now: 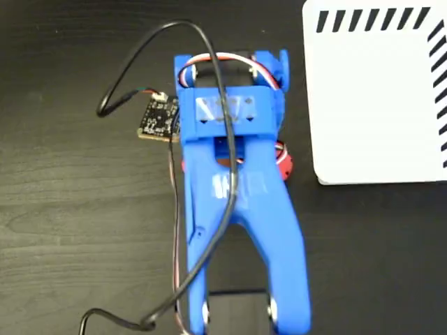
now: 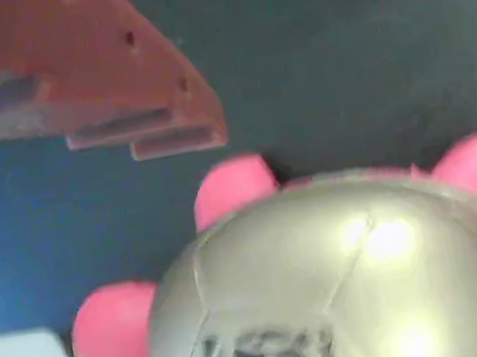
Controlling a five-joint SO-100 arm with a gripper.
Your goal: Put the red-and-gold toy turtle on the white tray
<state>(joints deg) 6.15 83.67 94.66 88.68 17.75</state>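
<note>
The red-and-gold toy turtle [image 2: 331, 282] sits on the dark table [image 1: 70, 209] directly under the gripper [image 2: 94, 250], not lifted. Whether the jaws grip it, I cannot tell. The white tray [image 1: 377, 105], off to the gripper's right in the fixed view, holds 0 items.

Glossy metallic-looking turtle shell [image 2: 349, 279] with bright highlights, smooth matt pink feet [image 2: 111, 344], dark wood-grain table [image 1: 70, 209], smooth blue plastic arm [image 1: 244, 195], smooth white tray [image 1: 370, 105]

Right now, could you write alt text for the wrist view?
The red-and-gold toy turtle fills the lower frame, its shiny domed shell close to the camera on the dark table. One red gripper finger hangs above it at upper left.
</note>
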